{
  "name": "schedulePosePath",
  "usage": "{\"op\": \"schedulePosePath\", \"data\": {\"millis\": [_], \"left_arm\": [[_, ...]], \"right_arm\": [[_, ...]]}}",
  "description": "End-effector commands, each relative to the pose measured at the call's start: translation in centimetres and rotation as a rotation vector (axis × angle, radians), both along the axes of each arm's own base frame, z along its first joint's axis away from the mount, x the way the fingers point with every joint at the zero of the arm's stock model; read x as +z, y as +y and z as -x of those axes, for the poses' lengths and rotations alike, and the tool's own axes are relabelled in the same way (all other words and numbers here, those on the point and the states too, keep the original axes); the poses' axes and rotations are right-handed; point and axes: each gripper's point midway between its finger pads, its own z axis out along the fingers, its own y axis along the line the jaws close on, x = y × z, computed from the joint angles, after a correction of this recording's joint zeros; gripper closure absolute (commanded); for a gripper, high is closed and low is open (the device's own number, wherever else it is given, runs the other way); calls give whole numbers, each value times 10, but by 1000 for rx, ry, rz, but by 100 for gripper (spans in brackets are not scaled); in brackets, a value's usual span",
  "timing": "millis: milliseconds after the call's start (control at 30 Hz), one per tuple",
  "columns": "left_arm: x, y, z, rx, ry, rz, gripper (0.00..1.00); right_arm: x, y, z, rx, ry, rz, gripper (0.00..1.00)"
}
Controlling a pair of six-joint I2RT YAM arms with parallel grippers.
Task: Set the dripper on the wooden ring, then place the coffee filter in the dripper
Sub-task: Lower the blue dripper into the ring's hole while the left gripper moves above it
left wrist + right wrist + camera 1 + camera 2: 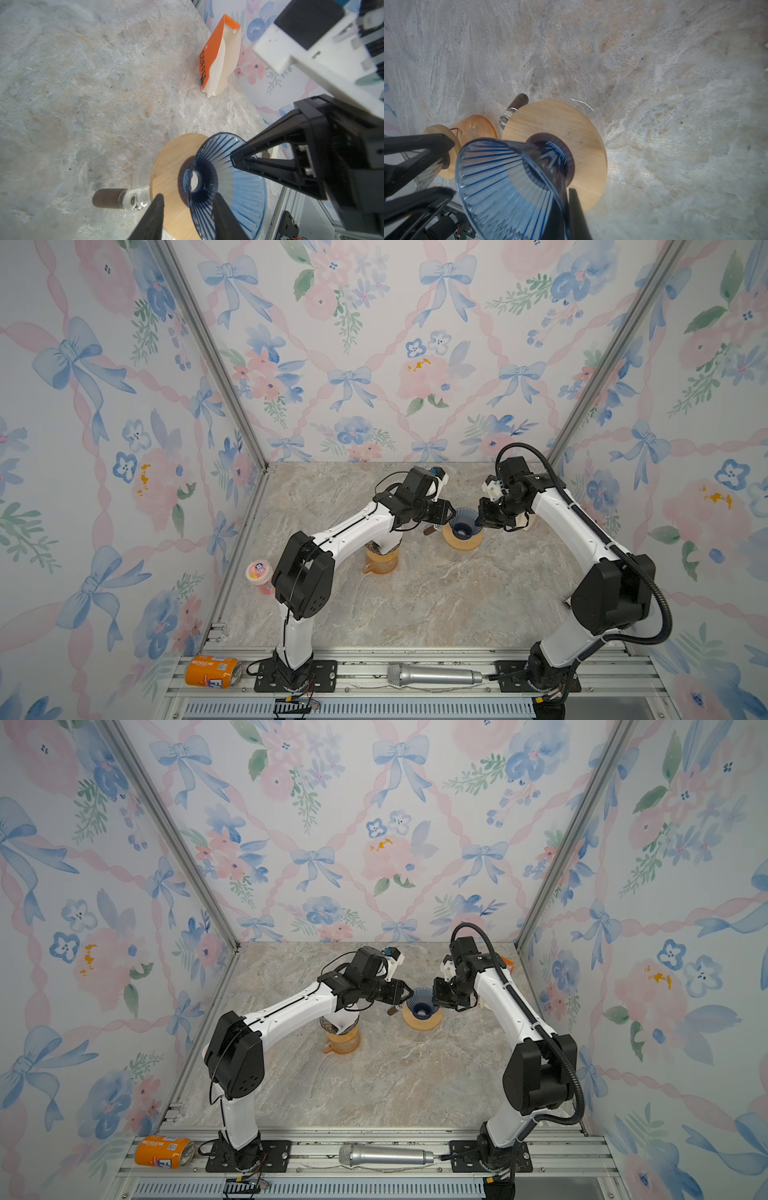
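The blue ribbed dripper (462, 519) (419, 999) stands in a round wooden collar (166, 166) on a glass carafe with a brown handle (106, 200), at the back middle of the table. My right gripper (564, 199) (478, 522) is shut on the dripper's (500, 176) rim wall on its right side. My left gripper (189, 195) (449, 510) straddles the opposite rim, open. One of its fingers is inside the dripper (245, 191) and the other outside. A coffee filter is in the other dripper, on the orange carafe.
An orange COFFEE bag (209, 62) stands by the back wall. Under the left arm sits an orange glass carafe (381, 562) with its own wooden collar. A pink cup (259, 574) is at the left edge. An orange can (212, 671) and a microphone (434, 675) lie on the front rail.
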Motion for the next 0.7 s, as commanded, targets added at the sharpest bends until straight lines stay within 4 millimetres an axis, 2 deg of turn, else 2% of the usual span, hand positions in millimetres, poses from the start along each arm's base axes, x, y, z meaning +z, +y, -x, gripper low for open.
{"op": "schedulePosePath", "data": {"millis": [0, 667], "left_arm": [[-4, -7, 0, -9, 21, 1, 65], [-16, -12, 2, -29, 57, 3, 83]], "right_arm": [[-23, -6, 14, 7, 76, 62, 100], [-25, -7, 16, 16, 90, 62, 100]]}}
